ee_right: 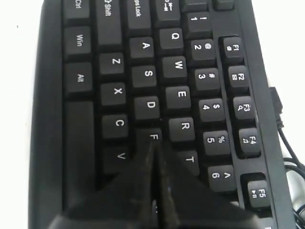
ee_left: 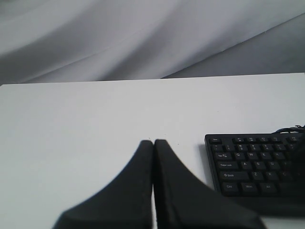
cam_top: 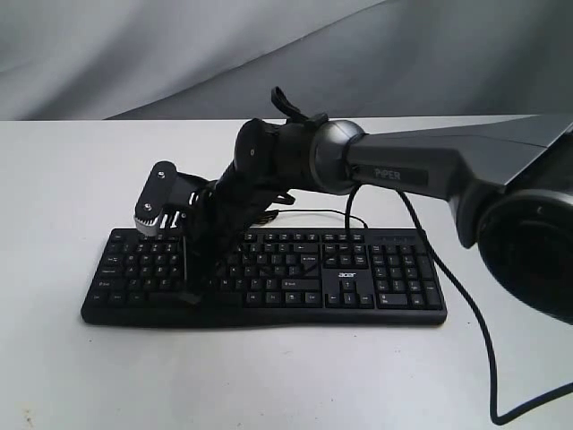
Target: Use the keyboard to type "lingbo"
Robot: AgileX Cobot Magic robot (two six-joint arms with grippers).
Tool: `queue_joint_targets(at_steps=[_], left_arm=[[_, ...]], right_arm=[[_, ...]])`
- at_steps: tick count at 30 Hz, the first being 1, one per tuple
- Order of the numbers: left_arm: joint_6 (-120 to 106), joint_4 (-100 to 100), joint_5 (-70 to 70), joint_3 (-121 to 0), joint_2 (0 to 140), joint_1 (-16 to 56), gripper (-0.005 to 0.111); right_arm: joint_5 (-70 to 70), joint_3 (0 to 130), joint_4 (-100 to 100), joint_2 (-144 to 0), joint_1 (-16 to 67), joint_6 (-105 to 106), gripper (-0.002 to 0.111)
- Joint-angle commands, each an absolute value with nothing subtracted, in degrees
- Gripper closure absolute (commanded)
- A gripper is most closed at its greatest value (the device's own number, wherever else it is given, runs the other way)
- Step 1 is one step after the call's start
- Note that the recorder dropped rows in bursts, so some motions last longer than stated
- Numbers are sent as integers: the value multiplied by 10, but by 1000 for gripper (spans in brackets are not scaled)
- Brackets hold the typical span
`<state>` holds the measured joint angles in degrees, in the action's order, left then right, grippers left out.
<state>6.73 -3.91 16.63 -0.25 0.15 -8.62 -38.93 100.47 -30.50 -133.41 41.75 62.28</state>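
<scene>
Both sets of fingers are closed tight. My right gripper point(ee_right: 153, 145) points its tips at the F key point(ee_right: 153, 137), with the keyboard point(ee_right: 114, 95) directly beneath. My left gripper point(ee_left: 153, 142) hangs over the white table point(ee_left: 71, 133), the keyboard's Ctrl corner just ahead, off to one side.

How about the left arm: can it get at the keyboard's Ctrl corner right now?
Probably yes. The left gripper, shut, is over bare table beside that end of the keyboard, with nothing between them. The right gripper is further in, near the F key.
</scene>
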Motion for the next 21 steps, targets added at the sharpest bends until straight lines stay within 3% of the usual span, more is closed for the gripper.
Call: queue_joint_targets(at_steps=[1,21], left_arm=[[70,-34,164,0,0,-87,106],[70,-34,164,0,0,-87,106]], right_arm=[[-384,1007,-311,-1334,420,627,108],[-387,1007,-292,-1315,419,624,108]])
